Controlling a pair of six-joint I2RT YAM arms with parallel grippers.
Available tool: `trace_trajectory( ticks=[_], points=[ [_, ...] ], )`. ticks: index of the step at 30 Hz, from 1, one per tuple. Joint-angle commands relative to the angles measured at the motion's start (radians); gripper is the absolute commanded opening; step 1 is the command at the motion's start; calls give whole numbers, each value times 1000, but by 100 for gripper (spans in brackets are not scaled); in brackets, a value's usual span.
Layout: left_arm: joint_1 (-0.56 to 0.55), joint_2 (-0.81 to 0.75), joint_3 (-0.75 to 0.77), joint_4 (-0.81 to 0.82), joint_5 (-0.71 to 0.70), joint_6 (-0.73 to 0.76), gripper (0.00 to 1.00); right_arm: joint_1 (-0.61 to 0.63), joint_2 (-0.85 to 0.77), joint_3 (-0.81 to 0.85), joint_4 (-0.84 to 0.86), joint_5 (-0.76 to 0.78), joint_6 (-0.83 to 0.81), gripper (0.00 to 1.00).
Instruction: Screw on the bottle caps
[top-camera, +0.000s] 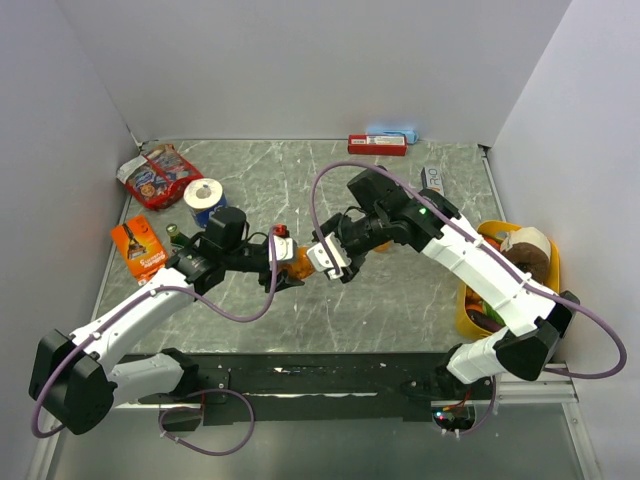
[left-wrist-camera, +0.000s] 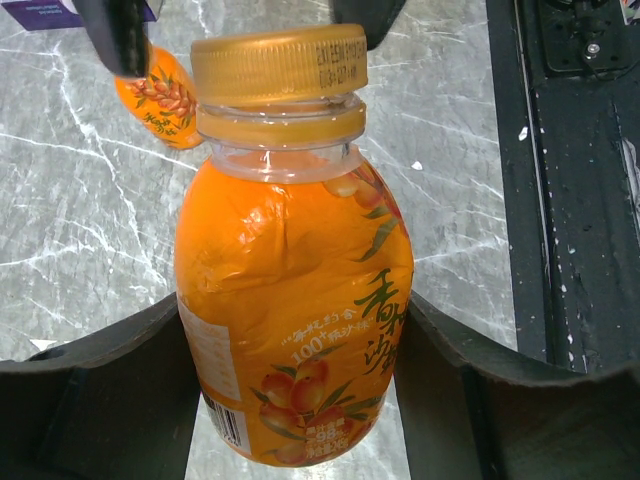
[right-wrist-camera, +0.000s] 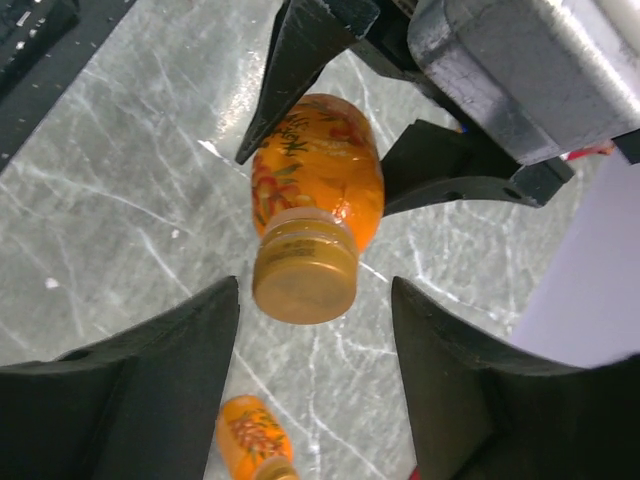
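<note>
My left gripper (top-camera: 288, 266) is shut on a small orange bottle (left-wrist-camera: 295, 300) and holds it above the table, neck toward the right arm. A gold cap (left-wrist-camera: 280, 65) sits on its neck and also shows in the right wrist view (right-wrist-camera: 305, 278). My right gripper (right-wrist-camera: 315, 310) is open, with its jaws on either side of the cap and a gap on each side. In the top view it (top-camera: 333, 256) faces the bottle (top-camera: 298, 262). A second orange bottle (right-wrist-camera: 250, 440) lies on the table below, and also shows in the left wrist view (left-wrist-camera: 160, 95).
A toilet-paper roll (top-camera: 205, 196), snack packets (top-camera: 158, 175), an orange packet (top-camera: 138, 248) and a dark green bottle (top-camera: 178, 236) sit at the left. A red box (top-camera: 377, 145) lies at the back. A yellow bin (top-camera: 468, 300) holding plush or food-like items stands at the right.
</note>
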Motion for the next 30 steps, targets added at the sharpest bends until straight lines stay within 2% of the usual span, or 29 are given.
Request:
trace_trajectory(
  ticks=[1,3,7,13,18,19,20,23,24,25,27,30],
  points=[
    [4,-29,35,20,43,14,1,10,0,8,49,-14,-12,61],
    [3,-31,32,32,42,-1,1,9,8,23,33,-22,-8,53],
    [3,-37,25,63,34,-26,1,12,8,19,24,-27,-11,51],
    [3,-37,18,108,29,-51,1,12,5,-15,29,-19,-5,56],
    [3,-34,23,105,26,-48,1,12,15,-15,21,-23,2,56],
    [3,-34,23,103,25,-49,1,12,24,-10,18,-23,9,53],
    [3,-34,23,103,25,-49,1,12,34,12,9,-27,20,45],
    [3,-38,17,121,6,-60,1,9,90,95,-61,-39,58,28],
    [3,-44,12,137,-21,-72,1,2,104,118,-72,-49,104,11],
    [3,-48,-5,158,-44,-92,1,-5,136,140,-76,-60,148,3],
    [3,-63,-21,236,-93,-159,1,-28,178,232,-105,-101,292,0],
    [4,-77,-46,290,-150,-193,1,-47,255,345,-198,-158,365,0]
  ],
)
